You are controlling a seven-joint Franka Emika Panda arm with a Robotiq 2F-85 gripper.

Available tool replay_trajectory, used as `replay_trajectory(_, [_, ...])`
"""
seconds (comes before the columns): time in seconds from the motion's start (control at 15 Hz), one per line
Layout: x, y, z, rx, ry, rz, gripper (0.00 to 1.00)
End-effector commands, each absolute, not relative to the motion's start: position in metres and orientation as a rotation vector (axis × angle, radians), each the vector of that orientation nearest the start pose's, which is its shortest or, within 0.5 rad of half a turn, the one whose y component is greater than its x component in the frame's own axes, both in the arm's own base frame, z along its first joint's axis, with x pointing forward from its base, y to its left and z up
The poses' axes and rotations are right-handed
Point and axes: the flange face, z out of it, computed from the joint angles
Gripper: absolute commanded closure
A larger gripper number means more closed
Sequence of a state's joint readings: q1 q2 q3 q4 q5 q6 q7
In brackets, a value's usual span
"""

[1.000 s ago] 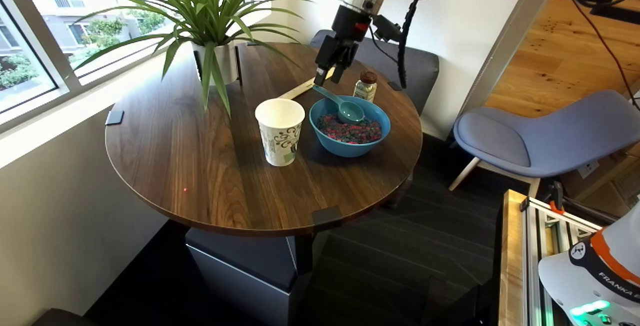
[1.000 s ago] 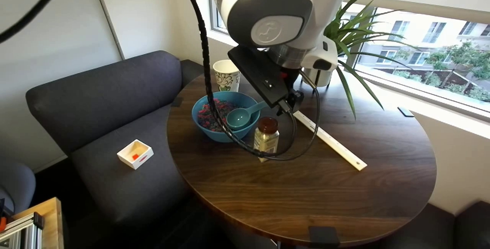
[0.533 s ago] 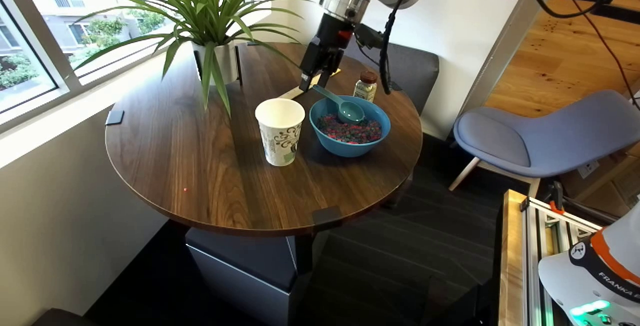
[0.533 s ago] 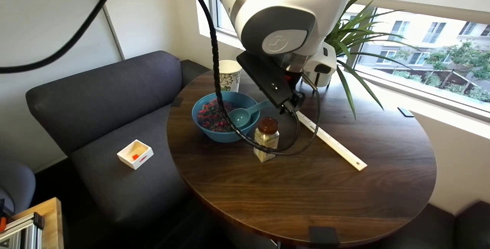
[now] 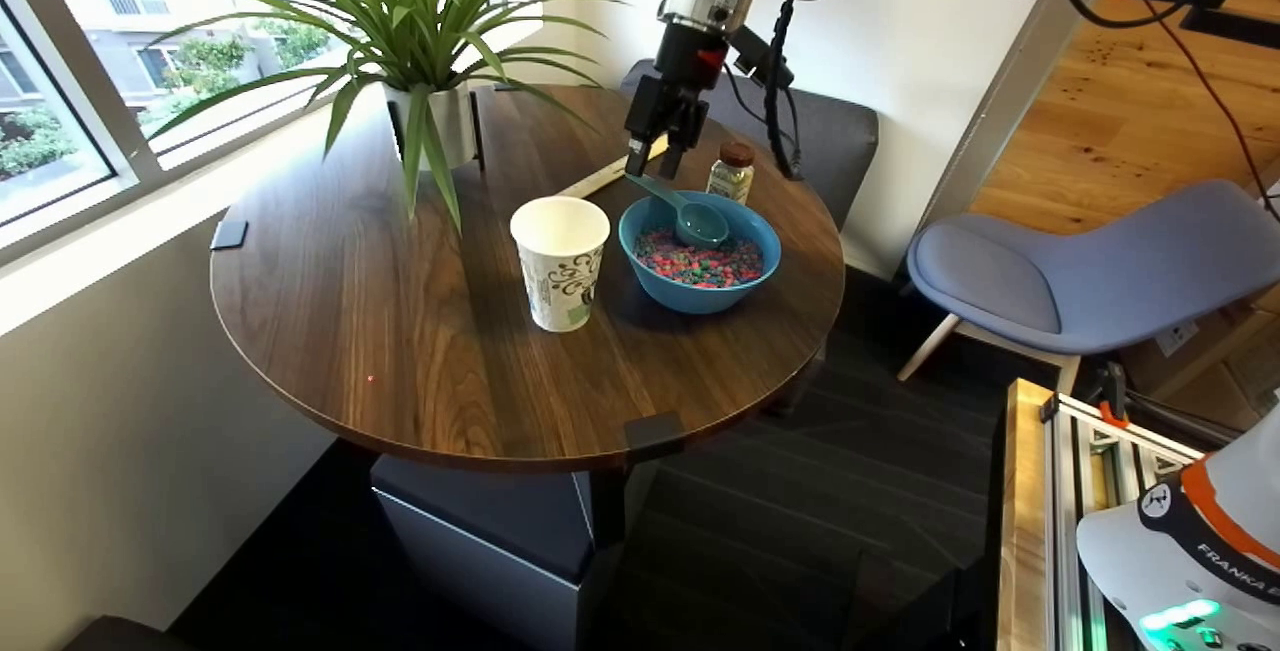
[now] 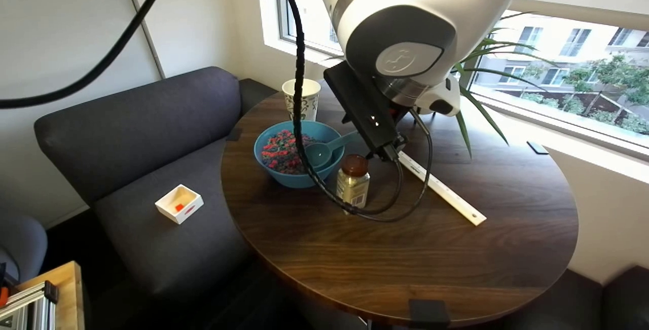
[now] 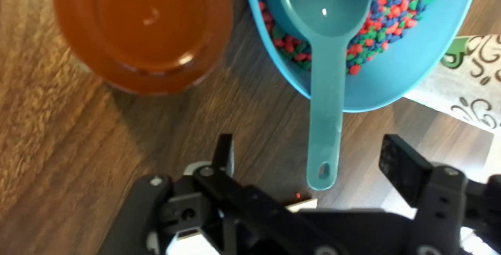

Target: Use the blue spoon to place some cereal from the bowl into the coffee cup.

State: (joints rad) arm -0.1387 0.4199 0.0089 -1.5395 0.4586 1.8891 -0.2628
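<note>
Can see the blue spoon (image 7: 328, 63) in the bowl (image 7: 383, 84), with its scoop over the cereal (image 7: 393, 6) and, in the wrist view, its handle between widely parted jaws, and can read "FRANKA E" at near right on the robot base (image 5: 1190, 541), but not the print on the jar (image 6: 356, 187).
</note>
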Motion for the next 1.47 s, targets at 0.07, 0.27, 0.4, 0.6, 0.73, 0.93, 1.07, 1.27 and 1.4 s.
replay_trajectory(0.07, [0.676,-0.057,0.413,-2.572,0.036,0.011,0.03])
replay_trajectory(0.27, [0.679,-0.05,0.408,-2.55,0.021,-0.003,0.01])
replay_trajectory(0.4, [0.68,-0.045,0.401,-2.548,-0.015,0.005,0.01])
replay_trajectory(0.6, [0.68,-0.045,0.396,-2.545,-0.045,-0.011,0.05])
replay_trajectory(0.73, [0.68,-0.048,0.395,-2.536,-0.056,-0.015,0.3])
replay_trajectory(0.93, [0.679,-0.053,0.395,-2.526,-0.061,-0.022,0.47])
replay_trajectory(1.07, [0.679,-0.055,0.395,-2.523,-0.066,-0.024,0.63])
replay_trajectory(1.27, [0.679,-0.056,0.394,-2.496,-0.074,-0.031,0.85])
replay_trajectory(1.4, [0.679,-0.056,0.393,-2.473,-0.08,-0.036,0.99])
